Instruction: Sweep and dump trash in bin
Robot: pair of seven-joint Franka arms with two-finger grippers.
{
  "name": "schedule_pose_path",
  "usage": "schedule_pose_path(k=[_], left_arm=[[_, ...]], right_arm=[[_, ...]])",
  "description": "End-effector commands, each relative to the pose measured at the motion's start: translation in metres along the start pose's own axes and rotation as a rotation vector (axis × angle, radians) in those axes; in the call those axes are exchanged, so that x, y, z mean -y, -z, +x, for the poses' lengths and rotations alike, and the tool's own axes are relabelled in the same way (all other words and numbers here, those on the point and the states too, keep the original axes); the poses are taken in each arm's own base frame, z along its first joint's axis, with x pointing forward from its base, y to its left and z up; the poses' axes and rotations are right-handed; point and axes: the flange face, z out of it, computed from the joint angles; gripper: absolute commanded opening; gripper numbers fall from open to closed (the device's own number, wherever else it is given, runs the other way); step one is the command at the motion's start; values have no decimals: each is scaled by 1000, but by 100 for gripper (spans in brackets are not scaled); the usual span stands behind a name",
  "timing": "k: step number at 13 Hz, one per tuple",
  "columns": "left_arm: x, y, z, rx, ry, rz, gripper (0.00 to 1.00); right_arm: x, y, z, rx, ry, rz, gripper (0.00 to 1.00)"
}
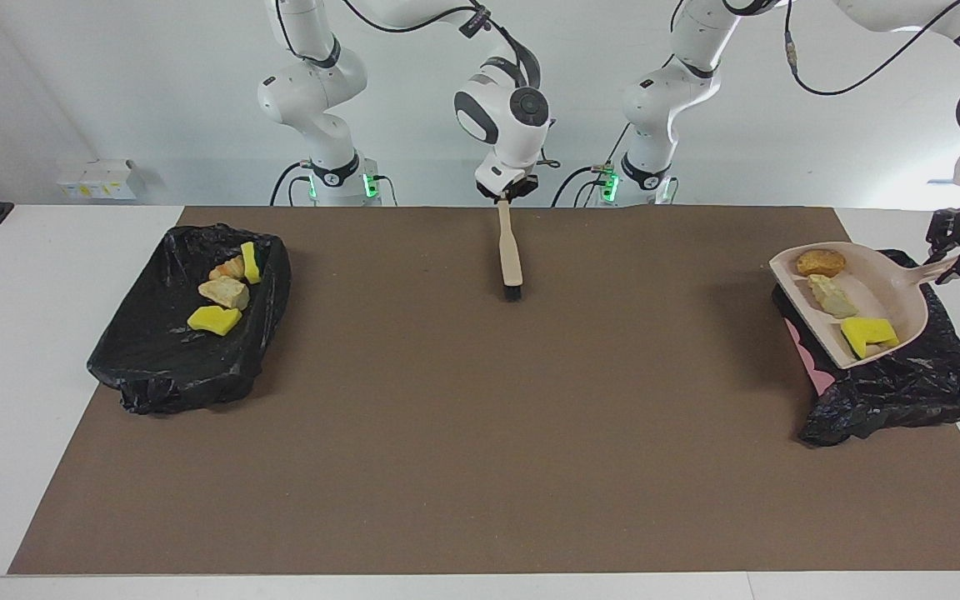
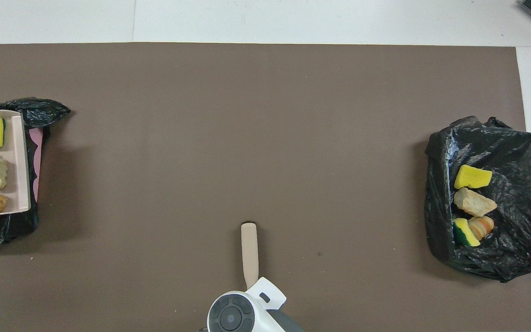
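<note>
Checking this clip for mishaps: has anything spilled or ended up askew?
Nothing has spilled. The dustpan, held tilted over the black-lined bin by the left gripper, carries three scraps; four more lie in the other bin.

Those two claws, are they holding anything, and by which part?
Yes. The left gripper holds the dustpan by its handle, over a black bag. The right gripper holds the brush by its handle's top end.

dustpan (image 2: 14, 161): handle cut by overhead edge | right gripper (image 1: 503, 195): hidden overhead by arm
</note>
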Motion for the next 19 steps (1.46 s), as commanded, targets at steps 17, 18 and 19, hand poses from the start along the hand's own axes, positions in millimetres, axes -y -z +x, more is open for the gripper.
schedule_pose_path(k=[17,18,19], left_arm=[[29,40,35,823,-186,31,0],[30,44,40,851,-184,40,0],[27,55,42,875,-163,60,0]], right_arm=[[-241,260,71,-74,11,172,100],[-254,270,73,-84,-3,173,100],[-266,277,75,-89,-24,173,100]])
